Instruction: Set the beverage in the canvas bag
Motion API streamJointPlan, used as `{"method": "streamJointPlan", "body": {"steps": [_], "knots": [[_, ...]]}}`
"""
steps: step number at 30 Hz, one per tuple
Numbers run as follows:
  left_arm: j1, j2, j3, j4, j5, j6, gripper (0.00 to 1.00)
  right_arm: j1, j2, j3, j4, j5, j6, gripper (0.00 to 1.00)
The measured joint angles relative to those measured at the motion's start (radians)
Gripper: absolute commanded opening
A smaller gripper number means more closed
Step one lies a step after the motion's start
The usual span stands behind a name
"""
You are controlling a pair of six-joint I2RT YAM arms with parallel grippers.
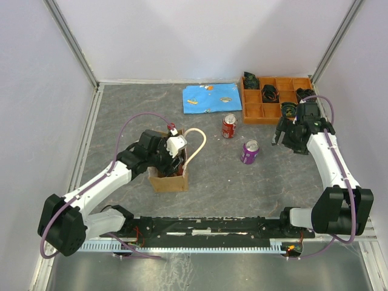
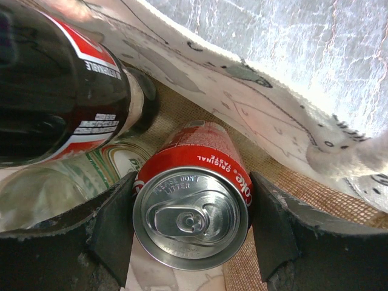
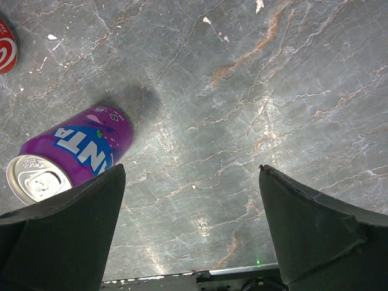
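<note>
Red aluminium cola can (image 2: pixel 191 212) is down inside the small tan canvas bag (image 1: pixel 167 180), clamped on both sides by the left gripper (image 2: pixel 193 209), beside a dark bottle (image 2: pixel 54 79) and a green-labelled bottle (image 2: pixel 115 160). Reads as the deposit step: next I'd let the jaws go and lift straight out, clear of the cream loop handle (image 1: pixel 197 142). Right gripper (image 3: pixel 191 176) is spread wide and holding nothing, over the grey marbled table (image 3: pixel 254 91) just beside a purple soda can (image 3: pixel 79 148).

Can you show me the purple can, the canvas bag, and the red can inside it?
purple can (image 1: pixel 248 156): overhead view, its side.
canvas bag (image 1: pixel 168 183): overhead view, brown front wall.
red can (image 2: pixel 193 219): left wrist view, silver top.
</note>
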State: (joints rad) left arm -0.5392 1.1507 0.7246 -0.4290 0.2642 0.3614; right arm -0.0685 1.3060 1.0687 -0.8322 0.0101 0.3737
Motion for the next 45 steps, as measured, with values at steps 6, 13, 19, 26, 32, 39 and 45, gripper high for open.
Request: {"method": "streamJointPlan", "body": {"steps": [6,13,19,26,32,39,45], "knots": [[0.0,0.019,0.0,0.014,0.004,-0.001,0.03,0.0,-0.004,-0.004,0.001,0.0,0.0,0.99],[0.0,0.021,0.0,0.094,0.018,-0.014,0.03,0.0,-0.007,-0.004,0.0,0.0,0.0,0.99],[-0.012,0.035,0.0,0.133,0.017,-0.017,0.03,0.0,-0.007,-0.004,0.001,0.0,0.0,0.99],[-0.037,0.052,-0.021,0.176,0.002,-0.017,0.03,0.0,-0.007,-0.004,0.001,0.0,0.0,0.99],[-0.048,0.071,-0.027,0.199,-0.003,-0.015,0.03,0.0,-0.007,-0.004,0.0,0.0,0.0,0.99],[-0.056,0.051,-0.028,0.179,-0.031,-0.013,0.03,0.0,-0.006,-0.004,0.001,0.0,0.0,0.99],[-0.057,-0.013,-0.057,0.121,-0.068,-0.014,0.03,0.0,0.002,-0.004,0.001,-0.001,0.0,0.99]]}}
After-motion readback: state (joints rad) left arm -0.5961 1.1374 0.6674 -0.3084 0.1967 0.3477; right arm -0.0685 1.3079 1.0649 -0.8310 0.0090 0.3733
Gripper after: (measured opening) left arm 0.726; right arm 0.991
